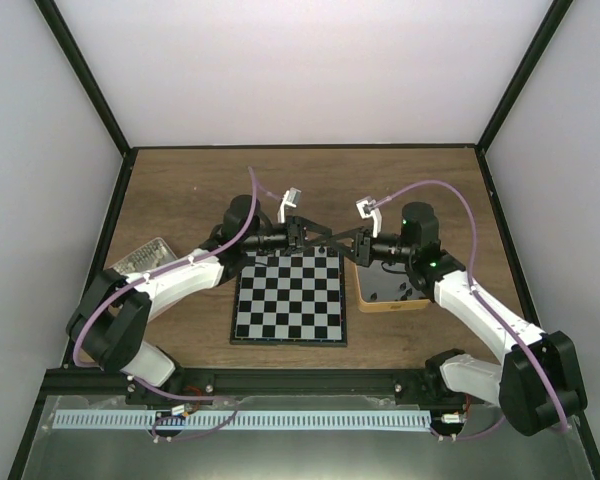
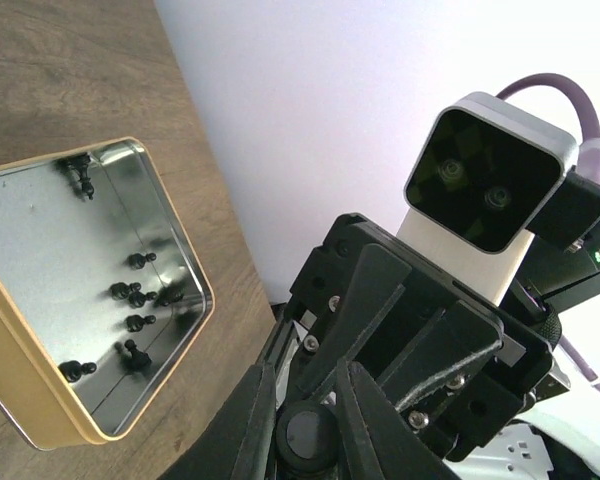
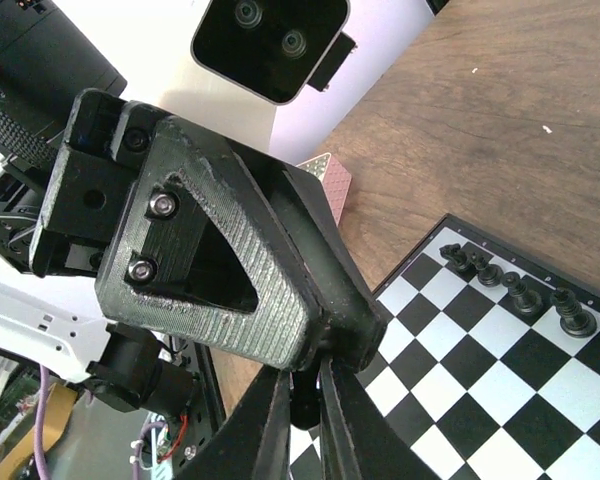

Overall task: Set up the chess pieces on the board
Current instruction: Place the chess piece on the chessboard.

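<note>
Overview from the top camera: I see the flat square chessboard with black and silver-grey checks point(image 1: 290, 300) at table centre. The tan-sided metal tin point(image 1: 390, 305) sits just beside it at 3 o'clock. The pink tray point(image 1: 145, 258) lies at 10 o'clock, apart from the board. Both arms reach inward and meet tip to tip above the board's 12 o'clock edge.

Left wrist view: the left gripper point(image 2: 305, 425) has its fingers point(image 2: 252, 425) closed against both sides of a small black chess piece point(image 2: 305, 437), seen from its round base. The other arm's gripper faces it head-on, its fingers converging on the same spot. At 9 o'clock in this view the tin stands open, with several loose black pieces point(image 2: 135, 295) scattered over its shiny floor.

Right wrist view: the right gripper point(image 3: 302, 415) is closed tight. The held piece shows only as a dark shape pinched between its tips. At 3 o'clock in this view a row of black pieces point(image 3: 520, 290) stands upright along one edge of the board, one piece to a square.
</note>
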